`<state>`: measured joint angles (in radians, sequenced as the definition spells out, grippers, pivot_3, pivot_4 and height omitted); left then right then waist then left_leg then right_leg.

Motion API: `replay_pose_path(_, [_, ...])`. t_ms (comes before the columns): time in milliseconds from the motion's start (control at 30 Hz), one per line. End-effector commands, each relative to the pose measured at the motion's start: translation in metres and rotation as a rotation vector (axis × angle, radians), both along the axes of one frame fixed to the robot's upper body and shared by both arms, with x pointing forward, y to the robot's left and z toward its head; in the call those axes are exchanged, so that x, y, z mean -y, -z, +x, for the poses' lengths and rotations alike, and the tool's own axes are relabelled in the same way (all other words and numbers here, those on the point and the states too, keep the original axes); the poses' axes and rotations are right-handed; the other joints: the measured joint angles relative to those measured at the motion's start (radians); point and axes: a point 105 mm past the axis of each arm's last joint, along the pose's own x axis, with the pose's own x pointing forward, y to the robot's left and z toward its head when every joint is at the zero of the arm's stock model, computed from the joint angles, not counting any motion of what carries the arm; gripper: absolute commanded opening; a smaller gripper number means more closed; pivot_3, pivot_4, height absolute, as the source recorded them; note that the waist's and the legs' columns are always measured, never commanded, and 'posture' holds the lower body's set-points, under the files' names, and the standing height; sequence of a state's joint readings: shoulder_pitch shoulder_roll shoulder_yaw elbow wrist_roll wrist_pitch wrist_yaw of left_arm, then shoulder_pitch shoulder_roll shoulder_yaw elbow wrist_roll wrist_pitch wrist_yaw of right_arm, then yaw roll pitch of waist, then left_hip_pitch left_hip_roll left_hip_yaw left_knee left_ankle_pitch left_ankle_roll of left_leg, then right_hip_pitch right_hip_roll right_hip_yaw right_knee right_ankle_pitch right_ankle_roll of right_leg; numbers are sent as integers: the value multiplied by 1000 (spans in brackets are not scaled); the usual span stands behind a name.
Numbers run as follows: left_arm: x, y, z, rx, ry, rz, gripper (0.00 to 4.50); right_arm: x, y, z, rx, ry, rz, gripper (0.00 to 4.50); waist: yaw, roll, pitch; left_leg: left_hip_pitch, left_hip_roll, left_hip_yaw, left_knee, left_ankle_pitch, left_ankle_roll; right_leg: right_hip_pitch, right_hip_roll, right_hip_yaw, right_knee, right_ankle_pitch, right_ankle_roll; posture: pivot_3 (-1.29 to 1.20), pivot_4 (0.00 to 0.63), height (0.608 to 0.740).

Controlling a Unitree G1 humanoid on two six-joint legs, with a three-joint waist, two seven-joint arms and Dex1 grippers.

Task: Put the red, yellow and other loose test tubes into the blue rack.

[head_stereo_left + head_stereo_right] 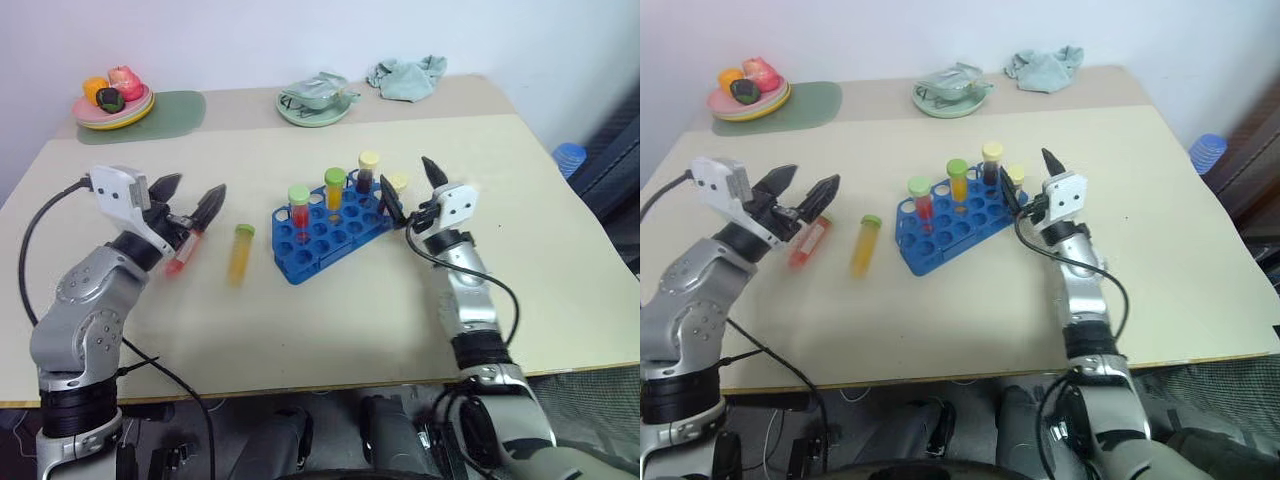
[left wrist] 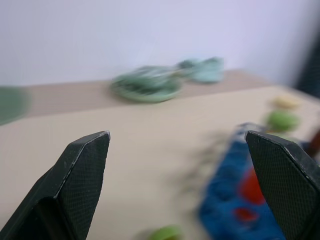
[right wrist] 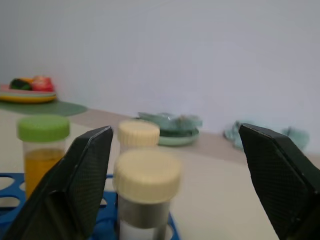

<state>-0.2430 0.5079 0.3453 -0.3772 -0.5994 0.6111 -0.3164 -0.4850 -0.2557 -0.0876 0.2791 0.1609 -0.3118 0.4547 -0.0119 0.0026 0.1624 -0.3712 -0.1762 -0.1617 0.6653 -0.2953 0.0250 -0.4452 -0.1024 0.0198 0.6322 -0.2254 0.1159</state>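
Both tools gaped empty, left tool (image 1: 190,200) over a red tube (image 1: 183,256), right tool (image 1: 412,190) beside the blue rack (image 1: 325,232) holding four capped tubes.

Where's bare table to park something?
Free: the wide near strip in front of the blue rack, and right of the right gripper. Crowded: between the left gripper and rack, where two tubes lie.

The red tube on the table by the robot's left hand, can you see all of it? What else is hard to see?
- Red tube: head views, its cap end is hidden behind the open left hand.
- Blue rack: left wrist view, blurred and cut off by the edge.
- Cream-capped tube: right wrist view, contents unclear, bottom cut off between the open right hand's fingers.
- Plate contents: head views, too small.
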Motion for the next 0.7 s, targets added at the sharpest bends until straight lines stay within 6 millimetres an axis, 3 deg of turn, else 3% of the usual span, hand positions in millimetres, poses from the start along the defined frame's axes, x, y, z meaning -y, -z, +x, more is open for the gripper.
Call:
replay_pose_path(33, [-11, -10, -3, -39, -95, 33, 4452, -5, -32, -24, -21, -140, -98, 4139, 4, 0, 0, 0, 0, 0, 0, 0, 0, 0, 0, 0, 0, 0, 0, 0, 150, 740])
replay_pose_path(167, [-20, 3, 1, -263, -195, 74, 4452, -2, -43, -56, -151, -318, -250, 4139, 15, -1, 0, -1, 0, -1, 0, 0, 0, 0, 0, 0, -1, 0, 0, 0, 150, 740])
replay_pose_path(367, [-6, 8, 13, -596, -158, 79, 4452, 9, -44, -94, -360, -513, -487, 4139, 27, -4, 1, -1, 0, 0, 1, -1, 1, 1, 0, -1, -2, 0, 1, 0, 150, 740])
replay_pose_path(500, [2, 7, 33, -704, -144, 51, 4452, 10, -55, -99, -393, -561, -546, 4139, 23, -7, 2, -1, 0, 0, 1, -2, 1, 1, -1, -2, -3, 0, 1, 0, 150, 740])
replay_pose_path(700, [15, 16, 45, -828, -144, 73, 4452, 9, -62, -104, -418, -607, -604, 4139, 27, -8, 3, -2, 2, 0, 1, -2, 0, 0, -1, -1, -2, 0, 1, 0, 150, 740])
